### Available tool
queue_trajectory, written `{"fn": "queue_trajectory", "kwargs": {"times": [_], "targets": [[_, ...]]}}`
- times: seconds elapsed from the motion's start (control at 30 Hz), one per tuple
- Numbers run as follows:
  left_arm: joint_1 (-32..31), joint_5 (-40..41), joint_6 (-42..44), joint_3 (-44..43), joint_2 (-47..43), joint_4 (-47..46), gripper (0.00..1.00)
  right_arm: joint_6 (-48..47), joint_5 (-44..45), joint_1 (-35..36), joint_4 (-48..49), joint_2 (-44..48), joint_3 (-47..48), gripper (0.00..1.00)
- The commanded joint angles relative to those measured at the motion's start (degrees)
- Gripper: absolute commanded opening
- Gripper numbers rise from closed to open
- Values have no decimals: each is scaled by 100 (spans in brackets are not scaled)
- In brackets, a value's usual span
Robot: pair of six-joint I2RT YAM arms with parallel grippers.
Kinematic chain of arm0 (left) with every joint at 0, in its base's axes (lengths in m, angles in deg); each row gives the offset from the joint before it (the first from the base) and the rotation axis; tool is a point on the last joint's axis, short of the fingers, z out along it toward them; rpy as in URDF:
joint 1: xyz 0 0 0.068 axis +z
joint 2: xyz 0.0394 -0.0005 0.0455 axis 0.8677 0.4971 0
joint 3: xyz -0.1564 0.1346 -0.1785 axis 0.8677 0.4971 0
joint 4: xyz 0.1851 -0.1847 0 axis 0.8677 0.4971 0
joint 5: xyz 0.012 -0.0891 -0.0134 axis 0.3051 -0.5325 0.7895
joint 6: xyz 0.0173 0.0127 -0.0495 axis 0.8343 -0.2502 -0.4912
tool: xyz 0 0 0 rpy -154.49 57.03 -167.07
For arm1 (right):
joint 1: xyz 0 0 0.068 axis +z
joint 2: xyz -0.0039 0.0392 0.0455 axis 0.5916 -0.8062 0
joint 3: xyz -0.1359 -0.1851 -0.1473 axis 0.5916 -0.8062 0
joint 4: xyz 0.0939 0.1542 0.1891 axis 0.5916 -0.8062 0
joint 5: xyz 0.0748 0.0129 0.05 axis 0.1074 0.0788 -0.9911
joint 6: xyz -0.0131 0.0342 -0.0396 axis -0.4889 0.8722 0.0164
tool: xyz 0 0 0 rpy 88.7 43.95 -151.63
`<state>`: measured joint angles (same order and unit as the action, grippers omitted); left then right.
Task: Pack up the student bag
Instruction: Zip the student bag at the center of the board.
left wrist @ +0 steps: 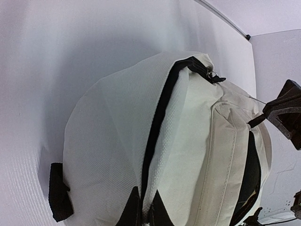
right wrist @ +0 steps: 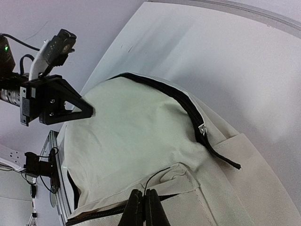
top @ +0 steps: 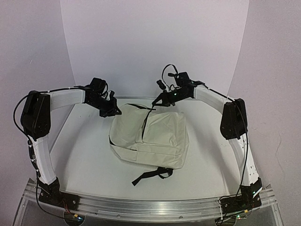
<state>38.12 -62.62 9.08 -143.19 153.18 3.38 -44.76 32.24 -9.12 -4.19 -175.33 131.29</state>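
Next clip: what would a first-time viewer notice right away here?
The cream student bag lies in the middle of the white table and is the largest thing in view. The left arm and right arm both reach to its far end, their jaws apparently pinched shut on the fabric near the black zippers. A loose black strap trails from its near edge.

Top view: bright, even, diffuse light from above. Faint lilac cast on backdrop. Soft, narrow shadow on table along near-left edge of student bag. Mild glare on aluminium rail, nearer than bag; rail bowed by lens distortion.
Left wrist view: broad soft shadow above and left of bag; fabric weave sharp.
Right wrist view: soft shadow right of bag; zipper sharp.
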Motion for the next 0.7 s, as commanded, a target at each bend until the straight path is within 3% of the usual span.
{"fn": "queue_trajectory", "kwargs": {"times": [0.0, 0.37, 0.67], "targets": [[9, -27, -123, -274, -188, -374, 0, 37, -58, 130, 43, 526, 156, 0], [19, 447, -639, -309, -3, -241, 0, -1420, 1132, 896, -408, 2087, -1306, 0], [26, 673, -976, -146, 37, -308, 0, -1806, 1615, 1437, -408, 2657, -2288, 0]]}}
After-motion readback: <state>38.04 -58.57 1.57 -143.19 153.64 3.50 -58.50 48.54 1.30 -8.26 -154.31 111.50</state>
